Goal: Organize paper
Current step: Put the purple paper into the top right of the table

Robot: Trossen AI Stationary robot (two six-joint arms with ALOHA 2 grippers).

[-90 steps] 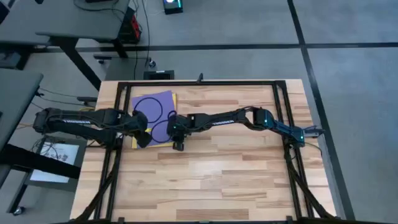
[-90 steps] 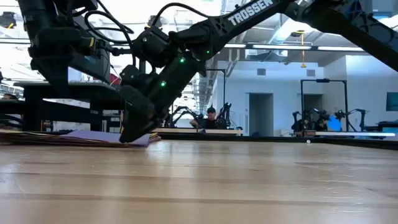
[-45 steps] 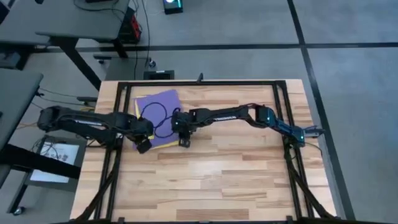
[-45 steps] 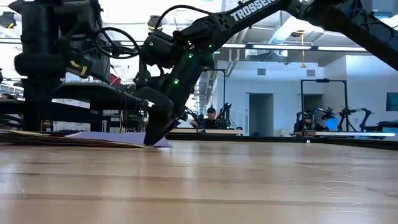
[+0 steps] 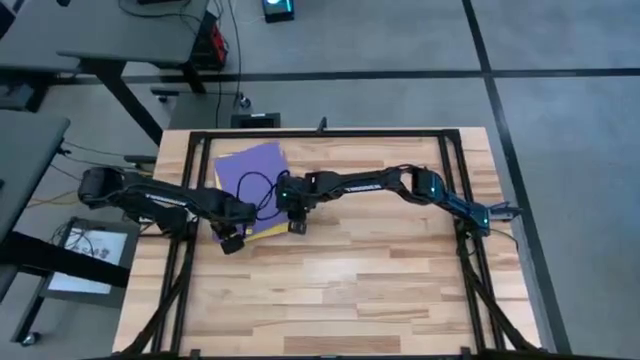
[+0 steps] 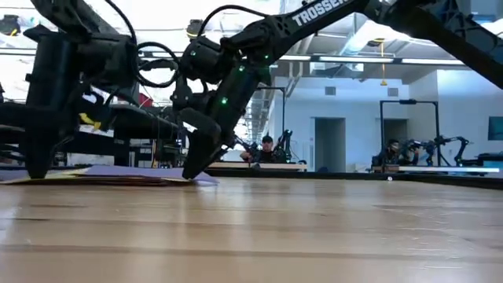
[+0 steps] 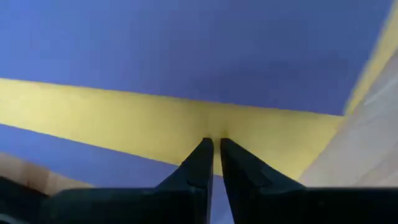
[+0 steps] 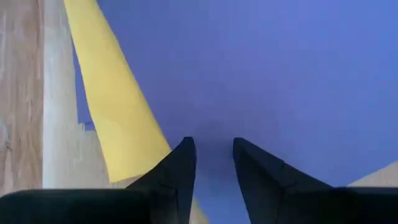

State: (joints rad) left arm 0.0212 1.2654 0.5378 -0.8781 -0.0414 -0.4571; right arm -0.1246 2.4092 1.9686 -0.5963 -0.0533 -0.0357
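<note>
Under both grippers lies the paper (image 5: 250, 175), a loose stack with a purple sheet (image 8: 261, 68) on top and a yellow sheet (image 7: 149, 124) showing beneath. Left gripper (image 7: 214, 144) has its fingers almost together, tips on the yellow strip, pinching nothing. Right gripper (image 8: 211, 149) has its fingers slightly apart, tips pressing on the purple sheet. I judge the sheets light, thin and slippery; they are best pushed at the edges, or pinched at a free corner.

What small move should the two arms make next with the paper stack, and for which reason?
Probably the left gripper should nudge the yellow sheet further under the purple sheet. In both wrist views a yellow strip sticks out past the purple edge, so the stack is not squared. The right gripper rests on the purple sheet's near edge and could pin it meanwhile.
</note>
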